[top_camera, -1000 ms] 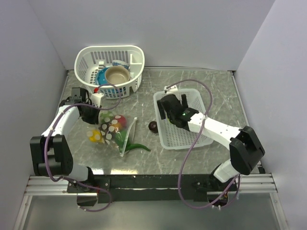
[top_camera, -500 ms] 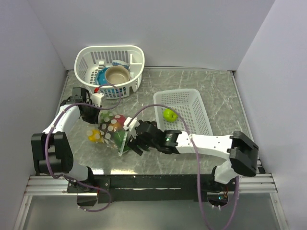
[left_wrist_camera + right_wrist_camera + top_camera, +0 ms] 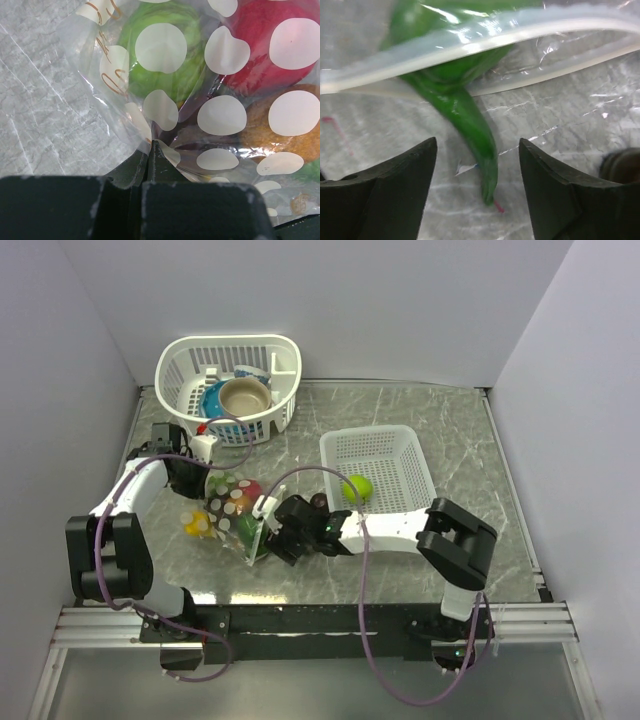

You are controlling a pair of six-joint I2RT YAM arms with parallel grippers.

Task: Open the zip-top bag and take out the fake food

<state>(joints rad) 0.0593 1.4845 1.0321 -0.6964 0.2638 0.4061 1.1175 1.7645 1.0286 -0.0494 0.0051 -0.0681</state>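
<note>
Green plastic chili is poking from the clear polka-dot zip-top bag — left gripper is pinching the film, right gripper is straddling the chili with jaws spread, so closing on it probably comes next.

The clear plastic zip-top bag is printed with white polka dots and gold script. Through it a lime-green round plastic fruit, a red round plastic fruit and an orange rough-skinned plastic piece are seen. A glossy green plastic pepper is shown against the grey, white-veined desk.
</note>
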